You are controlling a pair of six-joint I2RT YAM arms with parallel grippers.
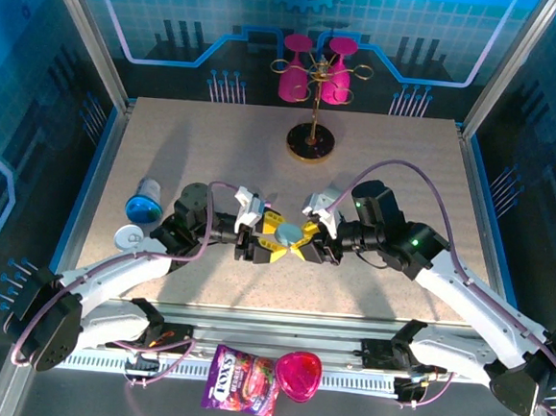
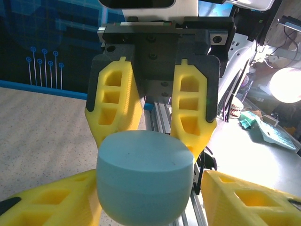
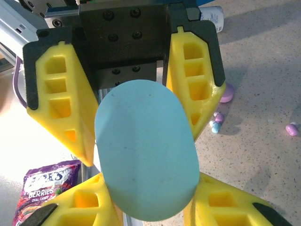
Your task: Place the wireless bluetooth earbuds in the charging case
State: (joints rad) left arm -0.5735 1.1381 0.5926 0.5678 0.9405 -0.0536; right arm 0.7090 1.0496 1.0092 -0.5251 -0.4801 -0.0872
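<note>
Seen from the top camera, the charging case [image 1: 287, 233], a pale blue pebble with its lid shut, sits near the table [image 1: 397, 160] centre and is pinched by the right gripper only. The left gripper [image 1: 268, 236] meets it from 9 o'clock and the right gripper [image 1: 306, 241] from 3 o'clock. We read only the right jaws as drawn in narrow, with the yellow fingers against the shell and no other object between them. From the left wrist camera, the left gripper's own fingers [image 2: 51, 202] flank the case at 7 and 5 o'clock, while the right gripper's fingers press its far edge at 11 and 1 o'clock. A thin dark line shows at the 5 o'clock finger, so contact on that side is less certain. From the right wrist camera, the case covers the tips of the right gripper's fingers [image 3: 84, 205]. The left gripper's fingers stand by its flanks at 10 and 2 o'clock. The wireless bluetooth earbuds [image 3: 216, 123] lie loose on the table at 3 o'clock of the case. A lilac one [image 3: 228, 93] is just beyond them and another [image 3: 292, 128] lies farther out, all apart from both grippers.
</note>
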